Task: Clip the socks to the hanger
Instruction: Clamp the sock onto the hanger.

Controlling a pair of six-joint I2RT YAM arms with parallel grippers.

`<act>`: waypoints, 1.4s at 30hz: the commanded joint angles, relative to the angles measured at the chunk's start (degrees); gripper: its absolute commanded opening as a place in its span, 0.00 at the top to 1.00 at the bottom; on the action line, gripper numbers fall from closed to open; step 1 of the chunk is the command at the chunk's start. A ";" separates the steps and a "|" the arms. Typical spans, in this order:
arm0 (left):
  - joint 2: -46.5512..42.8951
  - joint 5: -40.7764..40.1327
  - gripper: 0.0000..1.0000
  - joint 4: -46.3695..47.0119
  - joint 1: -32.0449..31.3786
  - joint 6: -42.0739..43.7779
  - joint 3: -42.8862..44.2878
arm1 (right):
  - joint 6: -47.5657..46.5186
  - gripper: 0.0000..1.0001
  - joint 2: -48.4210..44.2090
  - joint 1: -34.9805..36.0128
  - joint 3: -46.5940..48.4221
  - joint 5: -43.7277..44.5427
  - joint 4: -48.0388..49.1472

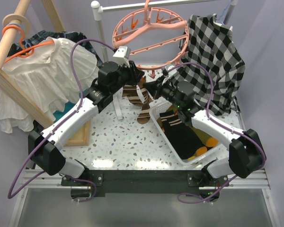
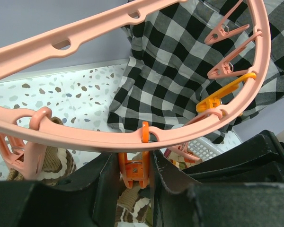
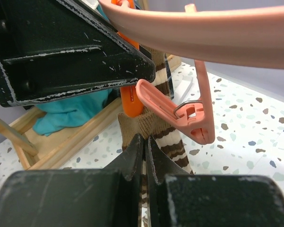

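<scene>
In the top view the tips of both grippers are lost under their own wrist housings by the near rim of the large salmon-pink round plastic drying ring [image 1: 151, 33], so the clipping spot only shows in the wrist views. The left gripper [image 2: 134, 165] has its 2 black fingers [image 2: 104, 189] pressed against the sides of a small orange plastic clip [image 2: 132, 172] hanging from the ring's rim. The right gripper [image 3: 144, 146] is pinched nearly together on a brown knit sock with cream and dark stripes [image 3: 154, 125]. The sock's lower part is cut off behind those fingers.

This sock hangs just under the ring at the table's middle, its long axis upright. Its top end sits beside the orange clip, but whether the clip bites it cannot be told. A salmon-pink clip [image 3: 180, 111] dangles in front of the sock.

More dark socks [image 1: 182, 137] lie in a white plastic basket [image 1: 163, 130] under the right arm, partly covered by it. A black-and-white checked shirt [image 1: 215, 61] hangs behind the ring.
</scene>
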 commanded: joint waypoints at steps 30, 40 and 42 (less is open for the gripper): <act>-2.14 6.80 1.00 3.95 -0.23 4.21 -1.25 | 7.20 1.00 -2.59 -3.64 2.59 -4.76 6.21; -2.31 8.21 0.99 7.55 -0.14 5.44 -1.86 | 10.98 1.00 -0.57 -3.99 4.08 -9.86 7.01; -2.32 8.73 0.99 8.17 -0.23 5.44 -2.04 | 11.42 1.00 -0.22 -3.90 4.26 -10.65 7.27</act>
